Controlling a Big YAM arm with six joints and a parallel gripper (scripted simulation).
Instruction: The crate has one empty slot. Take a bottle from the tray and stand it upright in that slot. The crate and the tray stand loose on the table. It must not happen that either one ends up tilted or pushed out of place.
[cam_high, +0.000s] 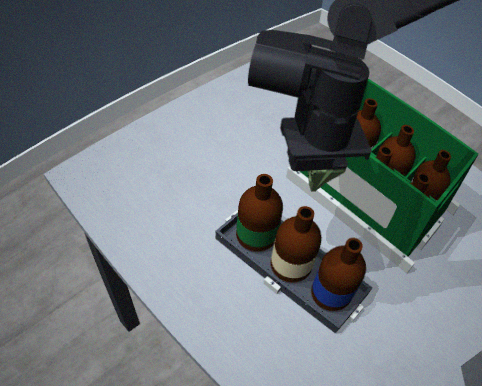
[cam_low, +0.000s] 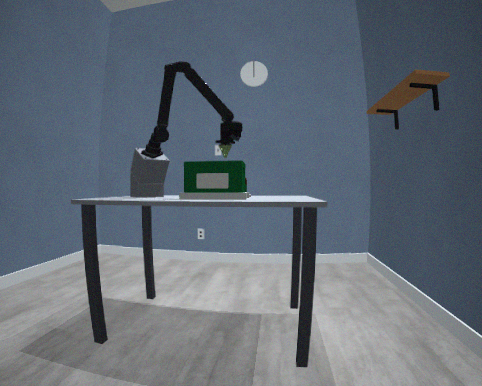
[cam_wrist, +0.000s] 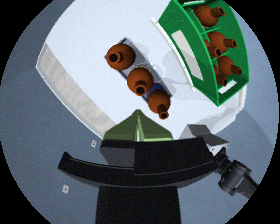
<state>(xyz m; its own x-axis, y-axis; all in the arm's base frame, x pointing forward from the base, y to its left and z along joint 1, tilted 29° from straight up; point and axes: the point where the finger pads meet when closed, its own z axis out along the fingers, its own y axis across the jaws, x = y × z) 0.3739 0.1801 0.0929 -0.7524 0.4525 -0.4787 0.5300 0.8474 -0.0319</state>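
Top: gripper (cam_high: 324, 178) fully closed, nothing in it, hanging above the table (cam_high: 150, 190) between green crate (cam_high: 415, 220) and tray (cam_high: 250, 255). Three bottles upright in the tray: green-label (cam_high: 259, 212), cream-label (cam_high: 297, 243), blue-label (cam_high: 342, 274). Crate slot nearest the arm is probably the free one, partly hidden.

Exterior: gripper (cam_low: 226, 149) just above the crate's top edge; tray not visible.

Wrist: closed fingertips point toward the bottle row (cam_wrist: 139, 82), crate (cam_wrist: 188, 41) to the right.

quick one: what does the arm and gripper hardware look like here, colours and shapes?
Slim black arm with rounded joints, on a grey block pedestal. The wrist is a bulky dark cylinder housing with a flat black plate beneath. Olive-green wedge fingers taper to the gripper tip. No cables or markings visible.
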